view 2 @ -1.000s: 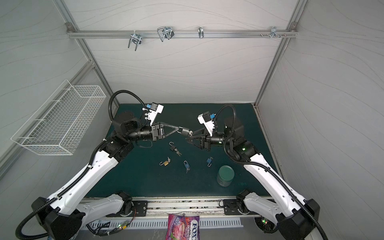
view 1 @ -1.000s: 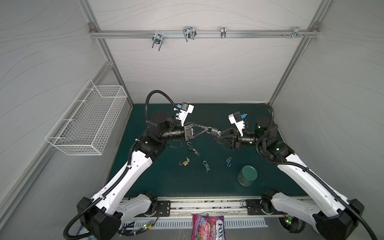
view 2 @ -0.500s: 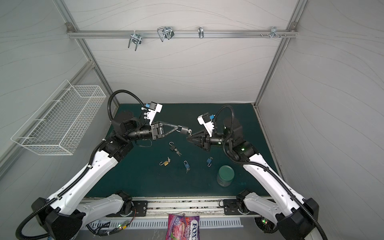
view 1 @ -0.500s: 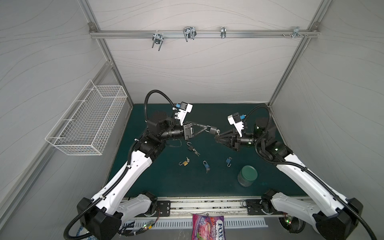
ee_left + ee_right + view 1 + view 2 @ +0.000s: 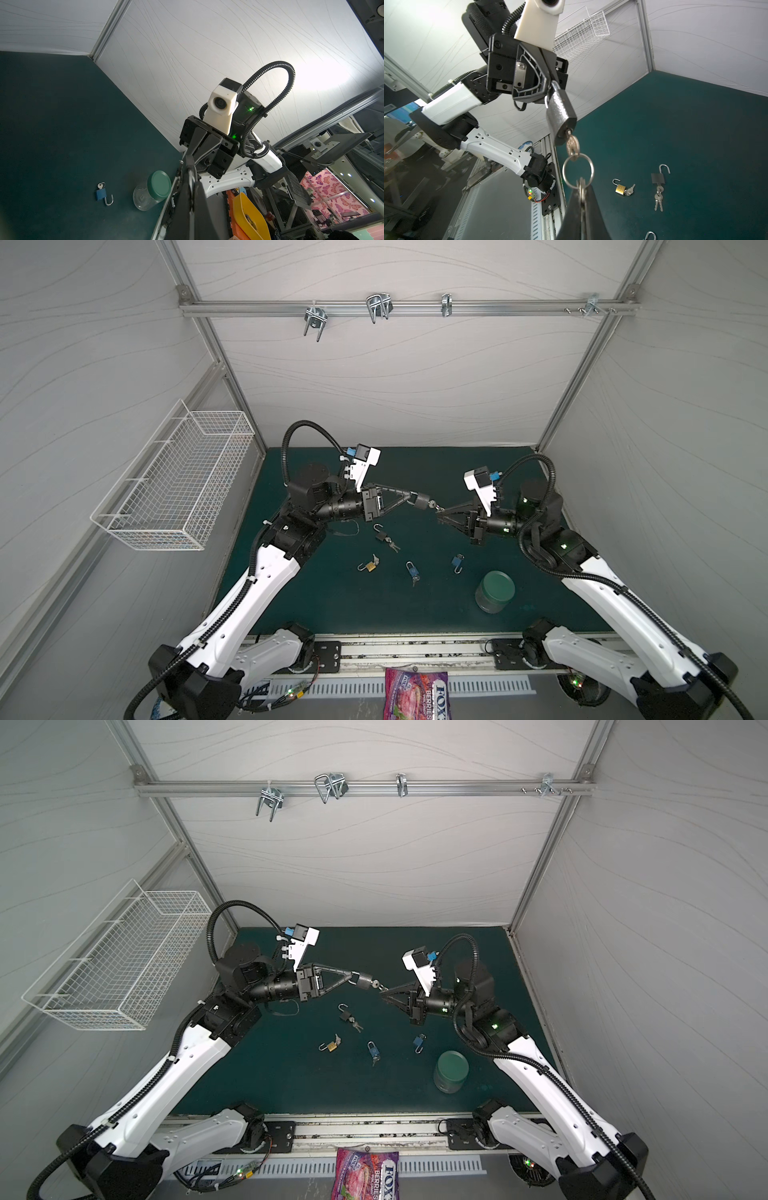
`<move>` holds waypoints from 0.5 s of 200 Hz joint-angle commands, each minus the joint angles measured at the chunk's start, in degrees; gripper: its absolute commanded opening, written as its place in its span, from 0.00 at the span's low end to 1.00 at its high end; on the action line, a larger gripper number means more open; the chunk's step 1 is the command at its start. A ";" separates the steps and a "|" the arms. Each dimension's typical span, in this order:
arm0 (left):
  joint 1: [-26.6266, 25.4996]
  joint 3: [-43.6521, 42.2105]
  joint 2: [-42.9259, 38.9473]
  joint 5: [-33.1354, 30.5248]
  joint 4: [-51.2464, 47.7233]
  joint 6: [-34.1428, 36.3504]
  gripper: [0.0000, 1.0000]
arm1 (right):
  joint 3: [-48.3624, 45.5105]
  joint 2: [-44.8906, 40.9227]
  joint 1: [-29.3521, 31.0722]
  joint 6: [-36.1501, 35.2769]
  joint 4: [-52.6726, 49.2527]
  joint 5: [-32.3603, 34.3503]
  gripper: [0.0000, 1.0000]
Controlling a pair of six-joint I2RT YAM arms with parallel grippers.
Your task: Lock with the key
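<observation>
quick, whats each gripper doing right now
Left gripper: closed, holding the grey metal padlock by its shackle.
Right gripper: closed on a spare silver key dangling from that padlock.

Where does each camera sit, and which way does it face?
Top views: high in front, looking down at the mat; left arm and right arm show.
Left wrist: on left arm, facing right arm and jar; left end effector shows.
Right wrist: on right arm, facing grey padlock; right end effector shows.
Shared: top and right wrist views see the grey padlock.
</observation>
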 commanded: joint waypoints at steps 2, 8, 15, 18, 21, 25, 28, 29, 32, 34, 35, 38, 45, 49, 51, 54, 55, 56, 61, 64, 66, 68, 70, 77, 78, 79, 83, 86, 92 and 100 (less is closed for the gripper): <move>0.53 1.97 -2.38 0.62 2.22 0.61 0.00 | 0.98 -1.87 -1.01 -2.64 -4.73 3.06 0.00; 0.58 1.89 -2.60 0.64 2.22 0.52 0.00 | 0.92 -2.03 -1.23 -2.79 -5.22 3.46 0.00; 0.64 1.74 -2.82 0.72 2.18 0.45 0.00 | 0.83 -2.18 -1.45 -2.95 -5.43 3.92 0.00; 0.61 1.71 -2.94 0.72 2.13 0.43 0.00 | 0.82 -2.25 -1.57 -3.03 -5.61 4.04 0.00; 0.57 1.63 -3.00 0.76 2.06 0.44 0.00 | 0.83 -2.19 -1.59 -3.15 -5.77 4.09 0.00; 0.57 1.58 -3.13 0.81 1.94 0.45 0.00 | 0.92 -2.18 -1.66 -3.38 -6.24 4.19 0.00; 0.56 1.52 -3.24 0.82 2.00 0.37 0.00 | 1.04 -2.18 -1.68 -3.70 -6.66 4.23 0.00; 0.60 1.48 -3.26 0.86 1.96 0.40 0.00 | 1.07 -2.23 -1.68 -3.74 -6.76 4.32 0.00; 0.56 1.34 -3.33 0.89 1.96 0.39 0.00 | 1.20 -2.11 -1.68 -3.97 -7.12 4.54 0.00; 0.63 1.29 -3.40 0.90 1.95 0.42 0.00 | 1.25 -2.14 -1.68 -4.09 -7.30 4.64 0.00; 0.64 1.23 -3.42 0.90 1.97 0.38 0.00 | 1.26 -2.12 -1.68 -4.20 -7.39 4.70 0.00; 0.59 1.20 -3.53 0.90 2.09 0.35 0.00 | 1.34 -2.10 -1.70 -4.44 -7.65 4.75 0.00; 0.64 0.77 -3.77 0.61 1.73 0.42 0.00 | 1.64 -2.05 -1.70 -5.20 -8.64 5.07 0.00; 0.63 0.69 -3.94 0.36 1.39 0.62 0.00 | 1.90 -1.98 -1.68 -5.81 -9.52 5.51 0.00; 0.64 0.62 -4.01 0.21 1.04 0.76 0.00 | 2.06 -1.89 -1.70 -6.13 -9.96 5.76 0.00; 0.57 0.51 -4.14 -0.05 0.47 1.17 0.00 | 2.41 -1.67 -1.68 -6.77 -11.05 6.29 0.00; 0.56 0.53 -4.19 -0.15 0.27 1.28 0.00 | 2.41 -1.67 -1.68 -6.77 -11.05 6.29 0.00; 0.61 0.55 -4.21 -0.24 0.08 1.38 0.00 | 2.50 -1.58 -1.68 -6.99 -11.33 6.41 0.00; 0.56 0.25 -4.39 -0.71 -0.77 1.82 0.00 | 3.15 -1.30 -1.68 -7.98 -13.02 7.14 0.00; 0.63 0.17 -4.53 -1.05 -1.45 2.16 0.00 | 3.57 -1.02 -1.69 -8.63 -14.30 7.69 0.00; 0.58 0.09 -4.57 -1.39 -1.96 2.38 0.00 | 3.87 -0.84 -1.73 -9.08 -15.09 8.31 0.00; 0.56 0.05 -4.65 -1.59 -2.50 2.67 0.00 | 4.18 -0.55 -1.74 -9.65 -16.06 8.81 0.00; 0.56 0.04 -4.67 -1.90 -3.12 3.12 0.00 | 4.46 -0.37 -1.72 -10.04 -16.92 9.58 0.00; 0.56 0.12 -4.76 -3.30 -5.71 4.50 0.00 | 5.31 0.33 -1.68 -11.33 -19.52 11.78 0.00; 0.56 0.12 -4.76 -3.53 -6.03 4.66 0.00 | 5.40 0.44 -1.68 -11.42 -19.83 12.05 0.00; 0.56 0.17 -4.76 -3.69 -6.41 4.74 0.00 | 5.49 0.58 -1.73 -11.56 -20.16 12.40 0.00; 0.59 0.34 -4.71 -4.58 -8.17 5.66 0.00 | 5.80 1.04 -1.69 -11.82 -21.35 13.70 0.00; 0.61 0.46 -4.63 -5.47 -9.51 6.30 0.00 | 6.02 1.43 -1.68 -12.07 -22.27 14.46 0.00; 0.60 0.77 -4.46 -7.59 -12.48 7.75 0.00 | 6.54 2.31 -1.75 -12.51 -24.32 17.15 0.00; 0.64 1.42 -3.96 -10.59 -16.50 9.30 0.00 | 7.21 3.49 -1.68 -12.70 -27.00 20.49 0.00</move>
